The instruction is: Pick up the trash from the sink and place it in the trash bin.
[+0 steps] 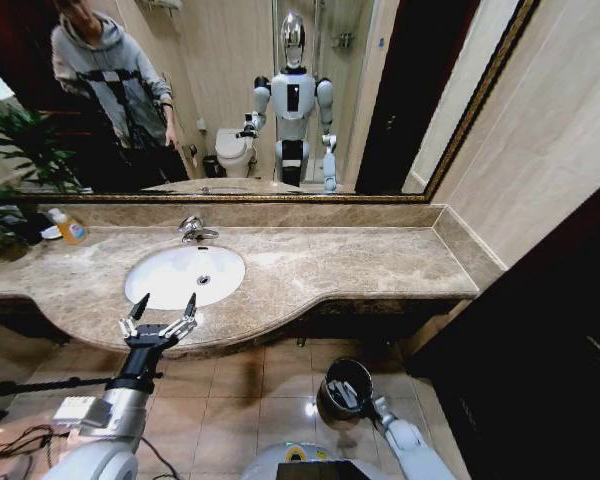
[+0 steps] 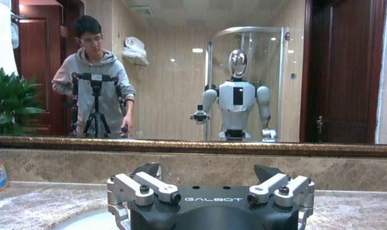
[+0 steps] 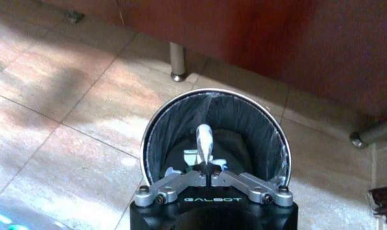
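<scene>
Landmark: the sink (image 1: 185, 275), an oval white basin with a chrome faucet (image 1: 193, 230) at its back edge, set in a marble counter (image 1: 350, 260).
Left gripper: the left gripper (image 1: 161, 311) hovers over the counter's front edge, just in front of the sink, its two dark fingers spread wide apart with nothing between them. In the left wrist view the same gripper (image 2: 210, 175) points at the mirror wall behind the sink.
Right gripper: the right gripper (image 3: 210, 167) hangs low, down off the counter and to the right of the sink, over the mouth of the trash bin (image 3: 165, 127). Its jaws are drawn together on a slim white tube (image 3: 204, 141), which points down into the bin.
Trash bin: round and black with a shiny rim, standing on the tiled floor (image 1: 250, 385) below the counter; in the head view the bin (image 1: 332, 385) sits beside the right arm.
Sink contents: the bowl looks bare white apart from its drain.
Orange bottle: a clear bottle of orange liquid (image 1: 70, 228) stands on the counter to the left of the sink.
</scene>
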Controlling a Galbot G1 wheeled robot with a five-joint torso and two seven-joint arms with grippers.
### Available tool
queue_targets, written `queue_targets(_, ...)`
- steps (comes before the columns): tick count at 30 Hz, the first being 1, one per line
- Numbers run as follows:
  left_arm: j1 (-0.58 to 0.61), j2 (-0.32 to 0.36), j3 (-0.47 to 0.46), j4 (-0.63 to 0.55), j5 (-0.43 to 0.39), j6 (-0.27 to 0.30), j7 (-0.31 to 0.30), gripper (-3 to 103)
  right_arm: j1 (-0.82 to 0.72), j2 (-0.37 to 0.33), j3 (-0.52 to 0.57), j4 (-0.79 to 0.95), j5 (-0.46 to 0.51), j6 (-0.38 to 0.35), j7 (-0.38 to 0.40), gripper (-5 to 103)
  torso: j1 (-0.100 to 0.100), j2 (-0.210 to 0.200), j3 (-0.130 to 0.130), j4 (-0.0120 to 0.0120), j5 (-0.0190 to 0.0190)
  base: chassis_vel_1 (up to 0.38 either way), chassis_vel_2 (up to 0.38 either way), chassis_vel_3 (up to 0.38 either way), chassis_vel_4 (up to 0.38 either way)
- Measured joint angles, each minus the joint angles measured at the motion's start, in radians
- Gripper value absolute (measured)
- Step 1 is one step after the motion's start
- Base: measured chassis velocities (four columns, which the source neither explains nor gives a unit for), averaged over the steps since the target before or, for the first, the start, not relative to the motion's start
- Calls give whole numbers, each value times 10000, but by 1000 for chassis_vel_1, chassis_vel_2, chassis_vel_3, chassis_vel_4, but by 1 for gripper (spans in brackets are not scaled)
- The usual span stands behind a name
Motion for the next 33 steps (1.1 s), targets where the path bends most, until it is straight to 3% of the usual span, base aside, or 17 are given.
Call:
queue_targets(4,0,1,0,1,0,0,0,100,641,144,151,-1231,-841,605,68,0,0,0,0,1,-1,0,0,0,0)
queue_targets(16,0,0,0,0,0,0,0,100,1259,384,283,-2598,-1008,1077,547,-2,-1,0,-1,0,2,0,0,0,0)
queue_targets(19,0,1,-1,1,0,0,0,100,1258,397,287,-2598,-1008,1077,718,2,-2,0,-1,0,-1,0,0,0,0)
queue_targets(26,0,1,0,1,0,0,0,100,1170,368,306,-2458,-1001,1067,762,33,-2,0,-1,0,-1,0,0,0,0)
queue_targets(29,0,1,0,0,0,0,0,100,1131,390,316,-2420,-999,1064,762,39,-2,0,-1,0,0,0,0,0,0)
queue_targets(33,0,1,0,0,0,0,0,100,1038,422,318,-2300,-994,1060,763,55,-1,0,-1,0,0,0,0,0,0)
